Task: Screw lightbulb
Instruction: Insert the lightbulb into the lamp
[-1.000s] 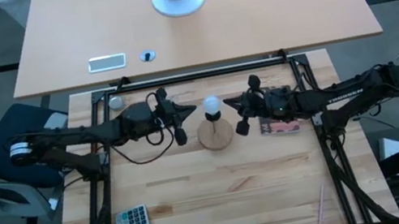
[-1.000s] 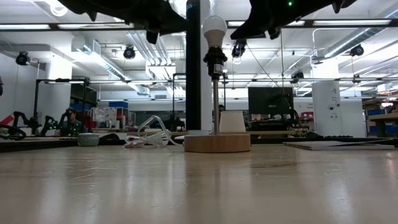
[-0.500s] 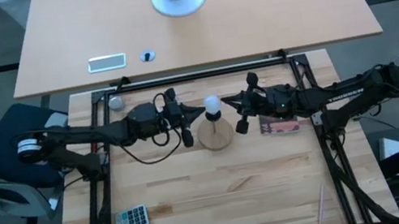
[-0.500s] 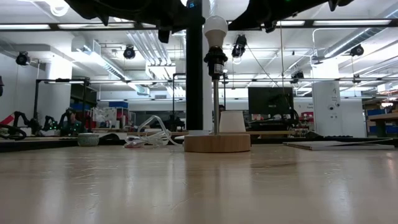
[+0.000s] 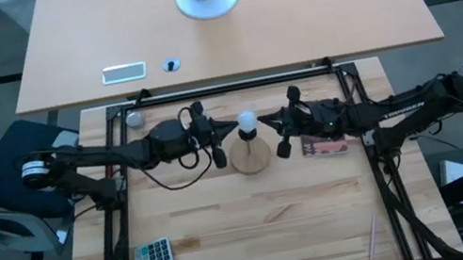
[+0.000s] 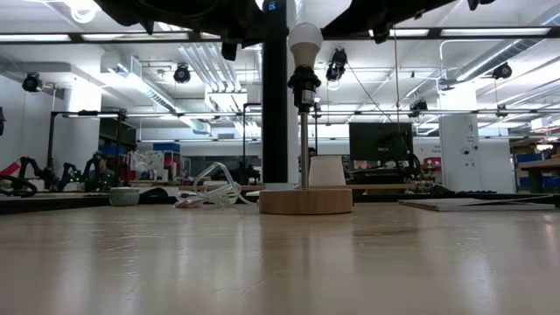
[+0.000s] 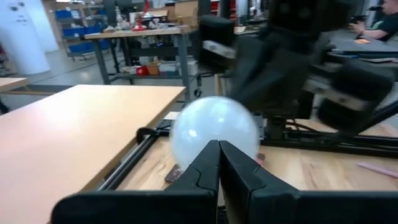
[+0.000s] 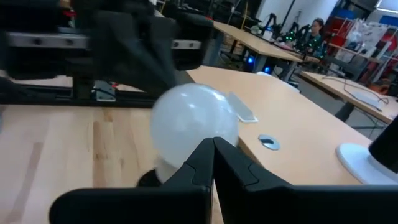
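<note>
Pale wooden table (image 5: pixel 259 230), lightbulb (image 5: pixel 248 124) between shut, empty left tool (image 5: pixel 217 135) and right tool (image 5: pixel 281 127), workshop room behind.

lightbulb (image 7: pixel 214 132): frosted white globe, smooth, soft sheen. Stand disc (image 6: pixel 305 201): pale wood, matt; thin metal stem. Table (image 5: pixel 259 230): light wood planks, satin. Gripper fingers (image 7: pixel 205 174): matt black plastic.

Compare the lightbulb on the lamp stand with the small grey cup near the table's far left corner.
The lightbulb is white and frosted; the grey cup is darker and metallic. The lightbulb sits raised on the stand's socket, while the grey cup stands on the table. The lightbulb sits between the left gripper and right gripper; the grey cup stands off alone. Both are small and round.
</note>
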